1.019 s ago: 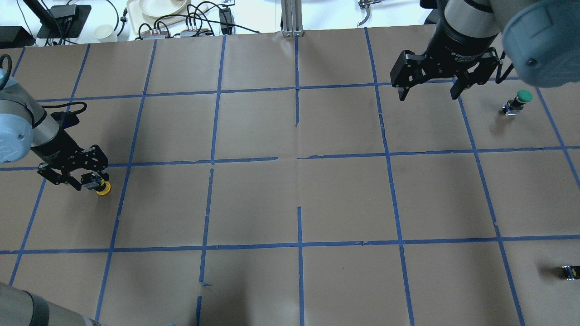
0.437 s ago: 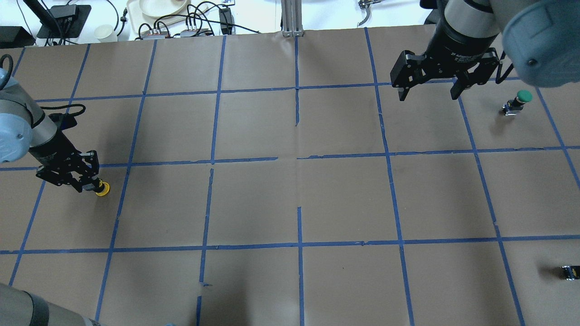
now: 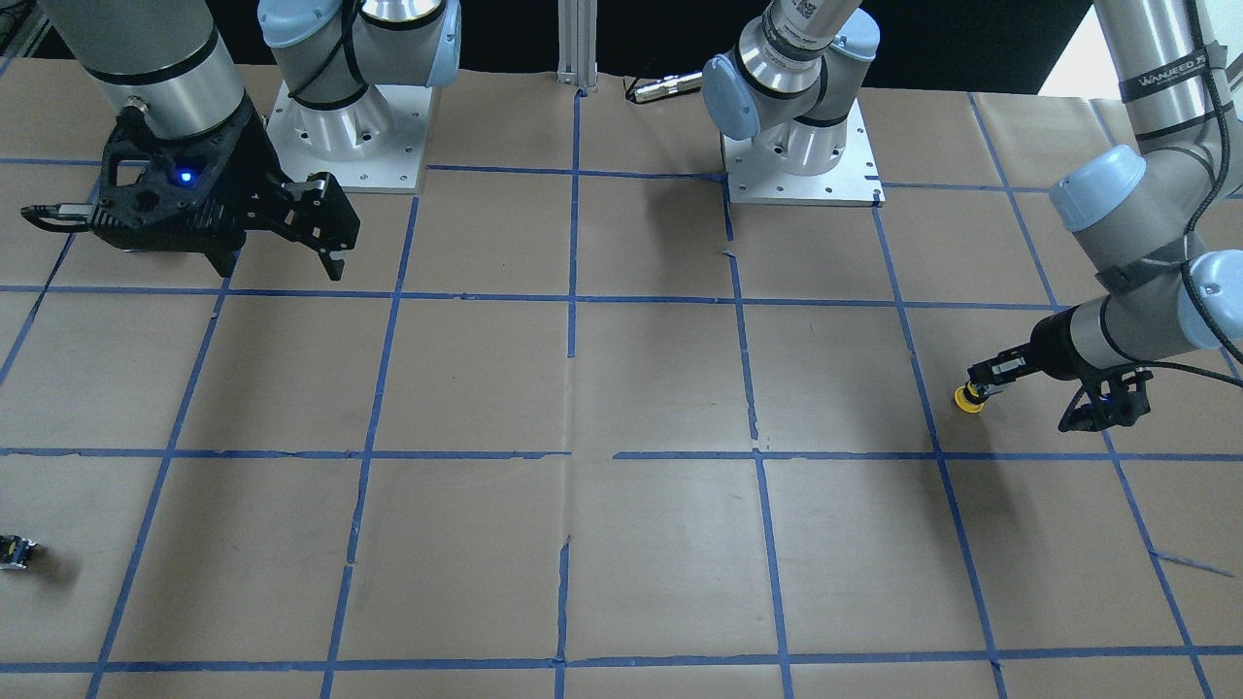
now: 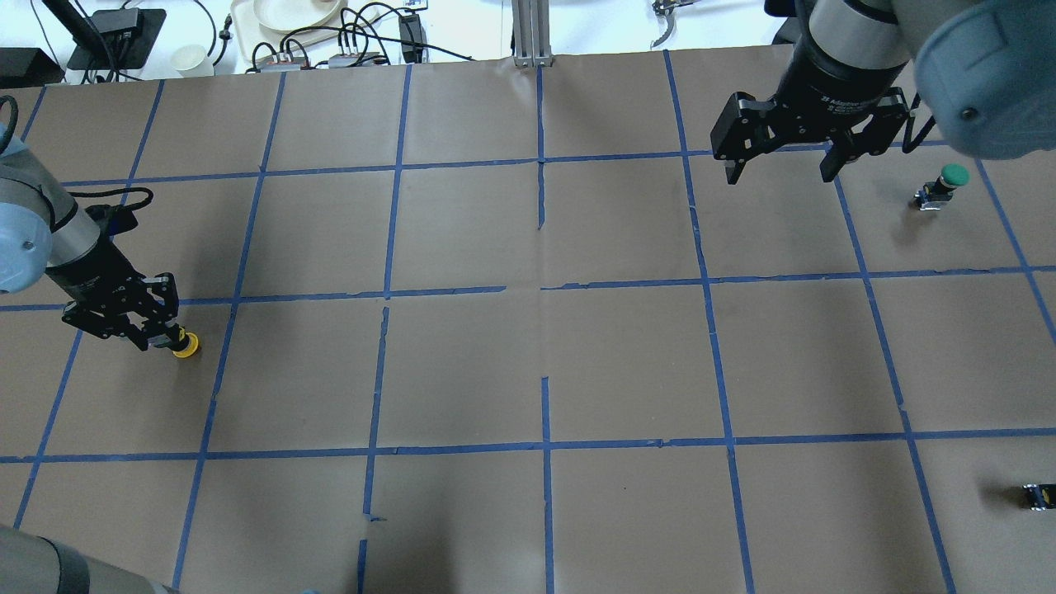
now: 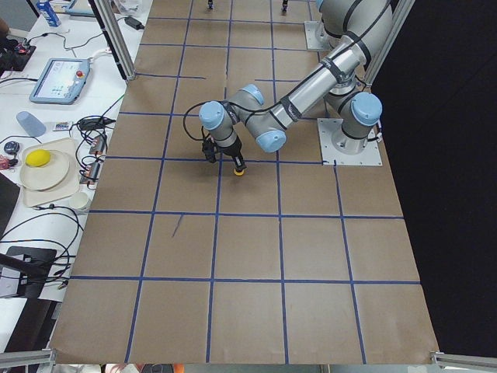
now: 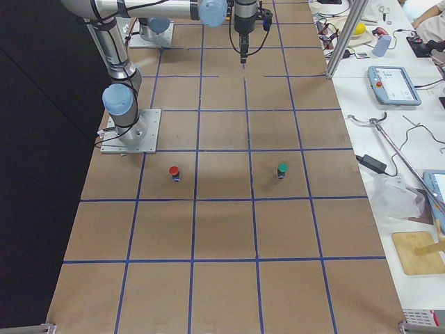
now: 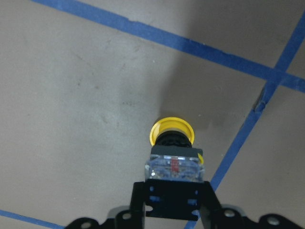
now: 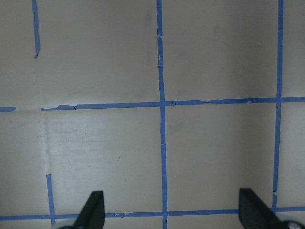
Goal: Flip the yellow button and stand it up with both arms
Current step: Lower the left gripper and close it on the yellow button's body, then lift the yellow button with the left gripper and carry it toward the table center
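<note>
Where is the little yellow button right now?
In the overhead view, the yellow button is at the far left of the table, held by its body in the left gripper, just left of a blue tape line.

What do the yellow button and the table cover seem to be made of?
Yellow button: the cap looks like smooth plastic. Its body seems to be clear plastic, as a red part shows through. Table cover: probably matte brown paper, creased and torn at seams.
</note>
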Controlling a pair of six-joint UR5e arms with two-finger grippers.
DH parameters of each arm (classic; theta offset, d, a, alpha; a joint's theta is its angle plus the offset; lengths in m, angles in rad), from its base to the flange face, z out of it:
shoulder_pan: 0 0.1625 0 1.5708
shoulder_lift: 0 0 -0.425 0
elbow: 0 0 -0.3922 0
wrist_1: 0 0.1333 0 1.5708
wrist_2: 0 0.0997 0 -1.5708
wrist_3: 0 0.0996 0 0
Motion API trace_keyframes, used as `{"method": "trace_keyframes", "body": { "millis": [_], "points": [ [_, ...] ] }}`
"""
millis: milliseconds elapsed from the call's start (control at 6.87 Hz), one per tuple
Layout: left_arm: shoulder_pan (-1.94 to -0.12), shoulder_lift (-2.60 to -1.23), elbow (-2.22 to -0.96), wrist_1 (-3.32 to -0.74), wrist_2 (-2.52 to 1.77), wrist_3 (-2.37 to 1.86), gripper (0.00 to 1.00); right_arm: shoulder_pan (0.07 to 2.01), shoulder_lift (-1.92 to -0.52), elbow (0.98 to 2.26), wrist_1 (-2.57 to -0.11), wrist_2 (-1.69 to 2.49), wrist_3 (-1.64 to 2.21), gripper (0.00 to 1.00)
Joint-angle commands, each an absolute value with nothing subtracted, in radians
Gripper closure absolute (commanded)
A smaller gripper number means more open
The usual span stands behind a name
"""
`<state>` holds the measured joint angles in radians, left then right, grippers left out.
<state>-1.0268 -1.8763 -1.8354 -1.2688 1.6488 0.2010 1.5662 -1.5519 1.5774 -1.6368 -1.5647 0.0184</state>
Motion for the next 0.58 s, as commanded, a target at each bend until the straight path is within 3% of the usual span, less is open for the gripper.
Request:
{"method": "trace_keyframes", "body": {
  "millis": [0,437],
  "points": [
    [-1.049,-1.823,-1.825,-1.342,1.494,0.122,0.96,1.566,-1.551,1.577,-1.637,-1.565,0.018,0.0],
    [-1.205,-1.744,-1.751,-1.579,1.059,-0.123,0.97,1.566,-1.551,1.577,-1.637,-1.565,0.018,0.0]
  ]
}}
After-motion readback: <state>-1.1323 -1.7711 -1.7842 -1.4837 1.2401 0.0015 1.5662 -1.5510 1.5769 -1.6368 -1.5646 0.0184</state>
